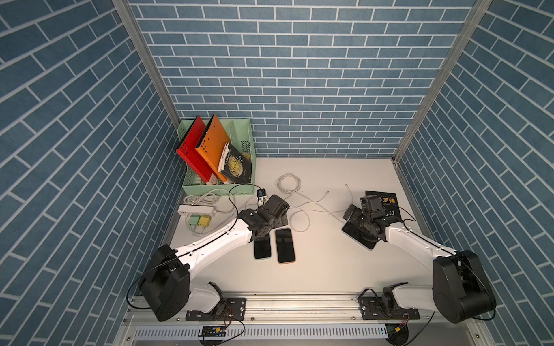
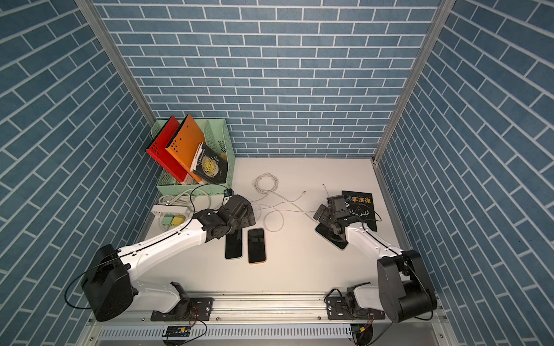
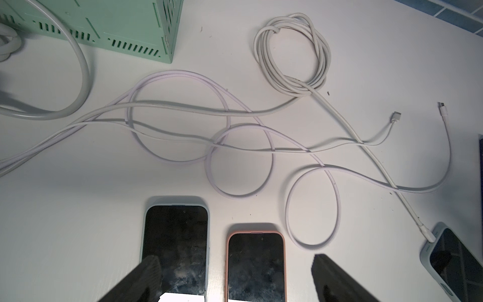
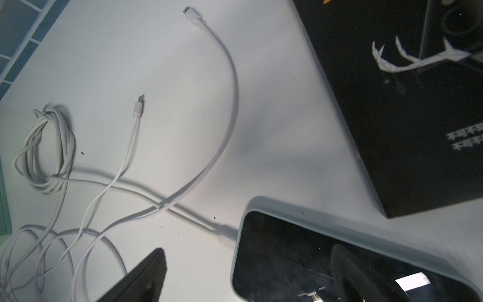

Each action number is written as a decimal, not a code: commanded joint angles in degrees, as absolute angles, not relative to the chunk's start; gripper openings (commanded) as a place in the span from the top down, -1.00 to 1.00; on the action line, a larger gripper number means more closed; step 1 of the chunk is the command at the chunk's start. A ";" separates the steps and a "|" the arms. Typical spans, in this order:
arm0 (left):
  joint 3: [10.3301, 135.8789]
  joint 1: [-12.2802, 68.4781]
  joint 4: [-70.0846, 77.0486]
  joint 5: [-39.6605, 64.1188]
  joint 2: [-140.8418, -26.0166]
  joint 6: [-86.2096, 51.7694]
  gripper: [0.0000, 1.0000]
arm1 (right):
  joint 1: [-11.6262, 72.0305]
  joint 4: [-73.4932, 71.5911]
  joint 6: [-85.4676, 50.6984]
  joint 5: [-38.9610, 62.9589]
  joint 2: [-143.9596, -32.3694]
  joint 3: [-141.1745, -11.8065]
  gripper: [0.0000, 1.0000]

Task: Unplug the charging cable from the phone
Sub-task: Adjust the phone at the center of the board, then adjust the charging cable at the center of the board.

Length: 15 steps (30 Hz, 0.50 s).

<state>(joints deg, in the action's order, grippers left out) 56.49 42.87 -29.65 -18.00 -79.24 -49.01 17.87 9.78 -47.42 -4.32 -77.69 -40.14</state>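
A phone (image 4: 287, 248) in a pale blue-grey case (image 1: 355, 235) lies at the right of the table, partly under my right arm. A white charging cable (image 3: 407, 206) runs from a coil to a plug (image 4: 224, 232) seated in the phone's end. My right gripper (image 4: 244, 272) hangs open just above that end. One finger is over the screen and the other is over bare table beside the plug; nothing is held. My left gripper (image 3: 235, 272) is open above the far ends of two other phones, holding nothing.
A blue-cased phone (image 1: 262, 247) and an orange-cased phone (image 1: 284, 245) lie side by side mid-table. Loose white cables with free plugs (image 1: 327, 191) sprawl behind them. A black book (image 1: 386, 200) lies by the right wall. A green basket (image 1: 245, 143) and power strip (image 1: 196, 209) stand at back left.
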 commanded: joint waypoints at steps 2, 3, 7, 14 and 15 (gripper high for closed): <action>56.19 42.45 -29.81 -17.97 -78.75 -48.98 -0.92 | 15.81 6.28 -44.15 -3.46 -81.73 -43.46 -0.99; 56.02 42.45 -29.86 -17.86 -78.76 -49.09 -0.91 | 15.50 6.00 -43.55 -2.95 -82.76 -44.09 -0.99; 55.28 42.45 -29.51 -17.69 -78.54 -49.68 -0.91 | 15.20 5.78 -41.43 -0.61 -86.87 -46.13 -0.99; 55.46 42.50 -28.92 -17.23 -79.23 -50.01 -0.91 | 19.28 3.67 -38.42 4.07 -92.29 -50.56 -0.98; 55.54 42.47 -28.92 -17.23 -79.29 -50.01 -0.91 | 19.87 3.84 -38.26 4.12 -93.37 -51.42 -0.98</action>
<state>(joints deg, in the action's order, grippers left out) 55.99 42.87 -28.80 -17.06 -79.13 -49.65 18.26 4.82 -41.47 2.13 -91.46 -48.10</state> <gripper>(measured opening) 0.955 0.991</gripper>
